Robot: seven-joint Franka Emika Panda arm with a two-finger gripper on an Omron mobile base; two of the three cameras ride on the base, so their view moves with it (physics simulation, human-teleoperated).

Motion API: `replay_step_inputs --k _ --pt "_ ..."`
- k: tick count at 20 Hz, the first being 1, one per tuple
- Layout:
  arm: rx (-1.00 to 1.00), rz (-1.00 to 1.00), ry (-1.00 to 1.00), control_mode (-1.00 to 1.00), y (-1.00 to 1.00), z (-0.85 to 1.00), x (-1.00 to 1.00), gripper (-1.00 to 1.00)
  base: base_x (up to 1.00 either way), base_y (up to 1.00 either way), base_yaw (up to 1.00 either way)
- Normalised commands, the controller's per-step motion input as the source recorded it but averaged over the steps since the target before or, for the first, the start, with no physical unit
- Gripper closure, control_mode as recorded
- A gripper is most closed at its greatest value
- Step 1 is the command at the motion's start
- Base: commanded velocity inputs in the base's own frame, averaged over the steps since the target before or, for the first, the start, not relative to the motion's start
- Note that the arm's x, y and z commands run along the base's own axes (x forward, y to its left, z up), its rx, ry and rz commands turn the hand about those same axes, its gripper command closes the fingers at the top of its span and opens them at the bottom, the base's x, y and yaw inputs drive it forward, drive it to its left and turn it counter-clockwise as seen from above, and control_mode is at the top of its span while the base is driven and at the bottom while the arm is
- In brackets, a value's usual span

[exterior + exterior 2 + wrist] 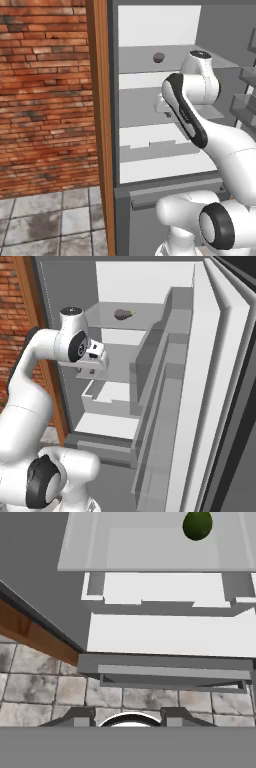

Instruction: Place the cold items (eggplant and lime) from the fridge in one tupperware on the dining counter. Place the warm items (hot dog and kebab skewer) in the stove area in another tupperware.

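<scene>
You are only starting: the eggplant (124, 314) is sitting on the top fridge shelf (145, 310), the lime (197, 525) is lying on a shelf below the gripper (93, 362), and I cannot tell how its jaws are standing.

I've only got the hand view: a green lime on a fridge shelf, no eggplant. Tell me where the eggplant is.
Observer: The eggplant lies on the top shelf of the open fridge, toward the back.
Operator: Give me the gripper's height against it.
Observer: The gripper hangs lower than that shelf, near the fridge's left wall, tilted downward.
Operator: Report what's on the right.
Observer: The open fridge door stands there, its bins facing the arm.
</scene>
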Motion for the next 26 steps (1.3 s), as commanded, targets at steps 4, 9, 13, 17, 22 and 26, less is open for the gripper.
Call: replay_step_inputs --k 4,9,13,17,22,26 --pt "-0.06 0.04 -0.18 -1.0 -0.04 -0.06 -0.43 -1.0 0.0 0.0 0.0" --pt "-0.04 0.0 -0.46 -1.0 -0.25 -0.45 -0.63 -1.0 0.0 0.0 0.0" --pt "0.0 -0.02 -0.07 -1.0 -0.19 -0.34 0.15 -1.0 0.0 0.0 0.0" --pt "0.0 -0.05 0.0 -1.0 -0.12 -0.05 0.45 -1.0 0.0 0.0 0.0" --pt "0.01 -0.03 0.0 -1.0 -0.27 0.0 0.13 -1.0 0.0 0.0 0.0" --pt "0.0 -0.03 0.0 -1.0 -0.14 0.0 0.2 -1.0 0.0 0.0 0.0"
